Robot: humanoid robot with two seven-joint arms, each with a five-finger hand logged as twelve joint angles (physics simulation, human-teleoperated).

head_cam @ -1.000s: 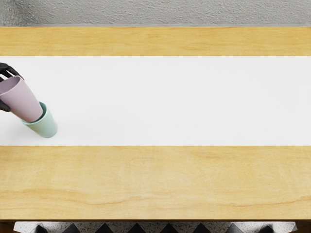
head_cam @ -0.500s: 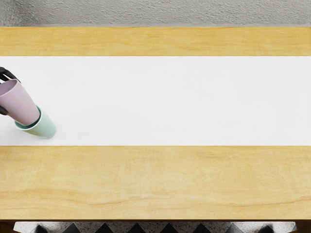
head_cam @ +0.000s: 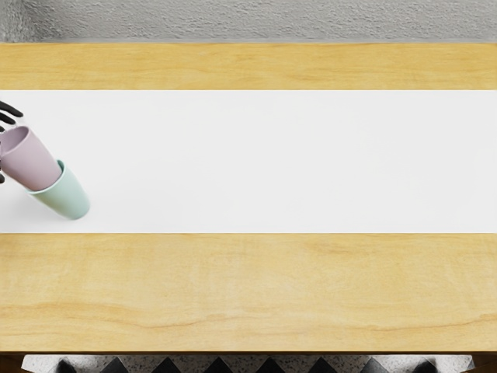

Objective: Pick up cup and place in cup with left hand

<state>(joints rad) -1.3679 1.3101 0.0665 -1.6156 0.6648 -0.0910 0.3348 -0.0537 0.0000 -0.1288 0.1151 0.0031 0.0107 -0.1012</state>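
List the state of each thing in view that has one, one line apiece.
Left hand: fingers spread beside the pink cup, partly cut off by the picture's edge; contact unclear.
Pink cup: mouth up, lower end inside the green cup, upper part sticking out.
Green cup: on the white strip, mouth up, holding the pink cup's lower end.
White strip: flat on the table.

A simulated tabletop scene, kind of room unclear
A pale wooden table (head_cam: 248, 291) with a white band (head_cam: 272, 159) across it, rough grey surface (head_cam: 272, 19) along the top, black diamonds on speckled grey (head_cam: 244, 361) at the bottom edge.
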